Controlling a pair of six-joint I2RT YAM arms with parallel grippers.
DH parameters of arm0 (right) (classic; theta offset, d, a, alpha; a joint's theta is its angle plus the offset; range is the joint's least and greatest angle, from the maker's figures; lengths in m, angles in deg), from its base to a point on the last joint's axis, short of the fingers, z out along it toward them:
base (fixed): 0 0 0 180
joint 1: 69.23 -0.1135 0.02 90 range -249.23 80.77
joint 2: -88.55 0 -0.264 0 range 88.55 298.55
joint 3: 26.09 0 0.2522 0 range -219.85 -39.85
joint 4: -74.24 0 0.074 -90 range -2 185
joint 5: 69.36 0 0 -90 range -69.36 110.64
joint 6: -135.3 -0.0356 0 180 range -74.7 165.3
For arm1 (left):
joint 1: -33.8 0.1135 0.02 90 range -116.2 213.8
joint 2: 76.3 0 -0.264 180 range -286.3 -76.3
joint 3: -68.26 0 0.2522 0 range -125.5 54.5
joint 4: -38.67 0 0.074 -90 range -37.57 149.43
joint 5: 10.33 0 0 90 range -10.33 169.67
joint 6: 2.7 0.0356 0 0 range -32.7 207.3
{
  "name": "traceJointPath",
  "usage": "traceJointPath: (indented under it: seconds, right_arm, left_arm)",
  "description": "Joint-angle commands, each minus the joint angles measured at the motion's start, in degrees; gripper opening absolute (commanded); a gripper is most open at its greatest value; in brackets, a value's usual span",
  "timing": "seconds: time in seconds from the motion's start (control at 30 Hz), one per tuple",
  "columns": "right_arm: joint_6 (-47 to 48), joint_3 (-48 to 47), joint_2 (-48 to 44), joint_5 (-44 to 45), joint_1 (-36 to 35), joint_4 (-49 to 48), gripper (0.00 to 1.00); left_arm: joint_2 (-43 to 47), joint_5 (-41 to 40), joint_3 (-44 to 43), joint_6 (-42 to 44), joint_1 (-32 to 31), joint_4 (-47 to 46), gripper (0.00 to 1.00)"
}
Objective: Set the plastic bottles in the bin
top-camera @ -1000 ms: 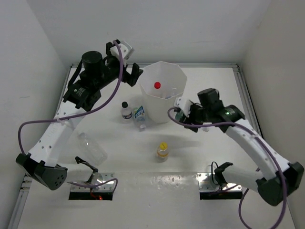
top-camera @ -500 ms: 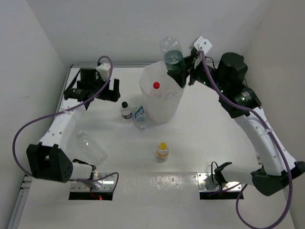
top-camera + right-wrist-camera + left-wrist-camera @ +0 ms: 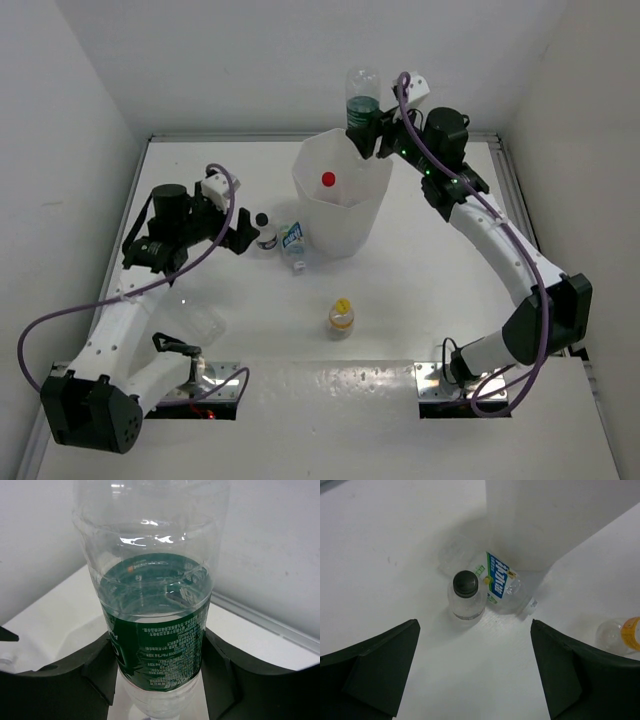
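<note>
A tall white faceted bin point(image 3: 340, 205) holds a red-capped bottle point(image 3: 329, 180). It stands on a white desk point(image 3: 440, 290) enclosed by white walls point(image 3: 300, 60). The right claw point(image 3: 160, 680) grips a green-labelled bottle point(image 3: 152, 630), with the bin's rim just below. The left claw point(image 3: 474, 630) gapes wide; just ahead of it, untouched, a blue-labelled bottle point(image 3: 502, 585) lies beside an upright black-capped bottle point(image 3: 465, 597).

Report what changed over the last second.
The right gripper rose from beside the tall white translucent faceted bin and now holds a clear green-labelled plastic bottle above its far rim. The open left gripper swung from the bin's far left toward the small black-capped clear bottle. The bin, the red-capped bottle inside and the yellow-capped bottle stayed put.
</note>
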Motion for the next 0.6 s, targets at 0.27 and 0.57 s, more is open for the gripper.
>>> traceJointPath:
  seconds: [0.27, 0.57]
  right_arm:
    - [-0.2, -1.2, 0.4, -3.9, 1.4, 1.9, 1.00]
    - [-1.2, -3.2, -3.0, -7.9, 1.3, 7.5, 1.00]
  left_arm:
    - [-6.1, 2.7, 4.6, -0.3, -0.9, -12.2, 1.00]
    - [-11.9, -0.4, 7.2, -0.9, -3.9, -21.9, 1.00]
